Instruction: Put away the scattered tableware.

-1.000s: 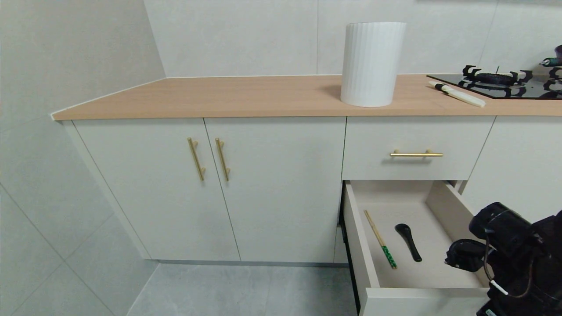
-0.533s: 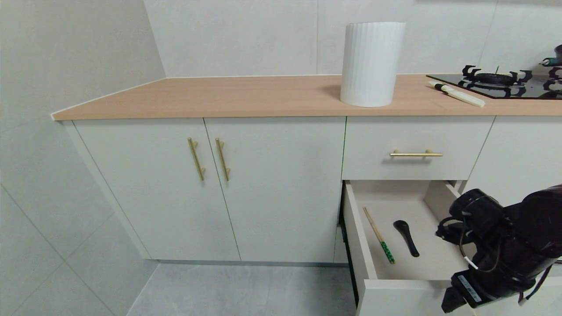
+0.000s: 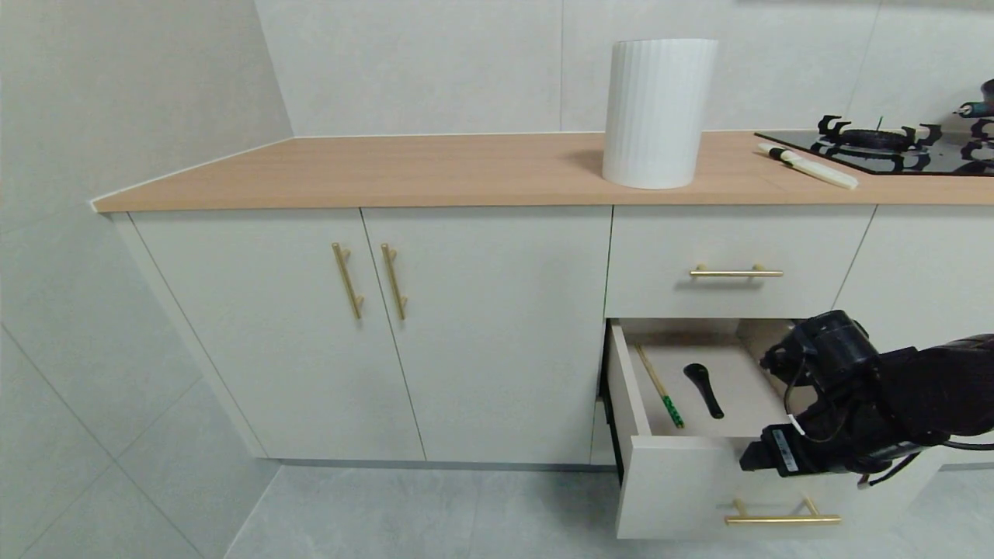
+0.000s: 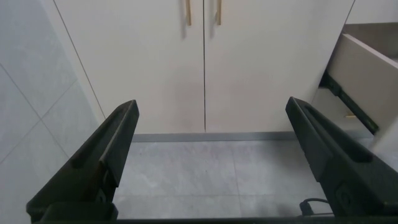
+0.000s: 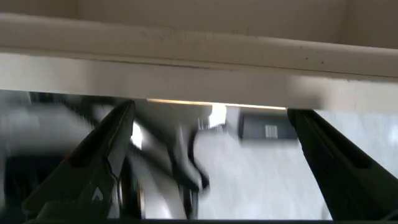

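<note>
Chopsticks (image 3: 660,386) and black spoon (image 3: 703,390) lying in the open drawer (image 3: 675,489), chopsticks along its left wall, my right gripper (image 5: 209,115) spread apart at the drawer front, left gripper (image 4: 211,109) spread apart too

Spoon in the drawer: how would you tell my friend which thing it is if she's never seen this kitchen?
Under the wooden counter, find the one open drawer. Two things lie inside; the spoon is the short all-black one with a round end, not the long thin chopsticks with green tips beside it.
</note>
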